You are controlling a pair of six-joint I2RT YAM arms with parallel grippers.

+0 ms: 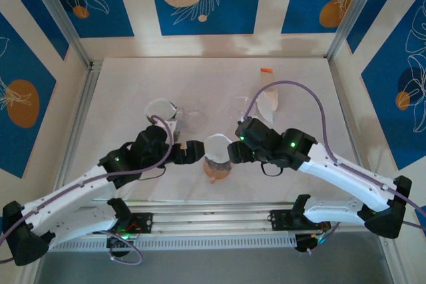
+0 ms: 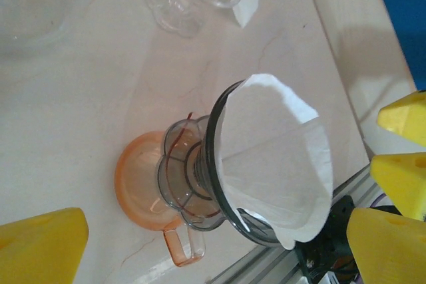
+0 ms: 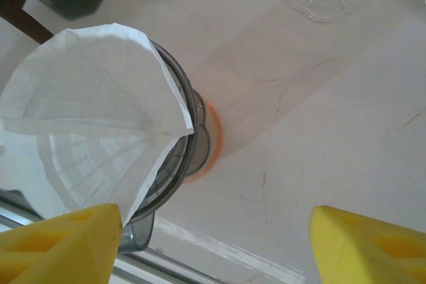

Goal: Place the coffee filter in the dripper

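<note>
Pale table [image 1: 126,84], orange cup [image 2: 136,181] sitting between left gripper [image 1: 198,151] and right gripper [image 1: 234,151], glassware [image 1: 162,110] standing beyond the left, paper filters [image 1: 269,103] lying beyond the right

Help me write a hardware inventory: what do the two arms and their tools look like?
The left arm and right arm have white curved links and black joint housings with green lights. A lilac cable loops over each. The left tool and right tool look black from above; their fingers are yellow.

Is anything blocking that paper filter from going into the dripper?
Nothing visible does. The filter already sits in the dripper, with its top edge sticking out past the rim.
</note>
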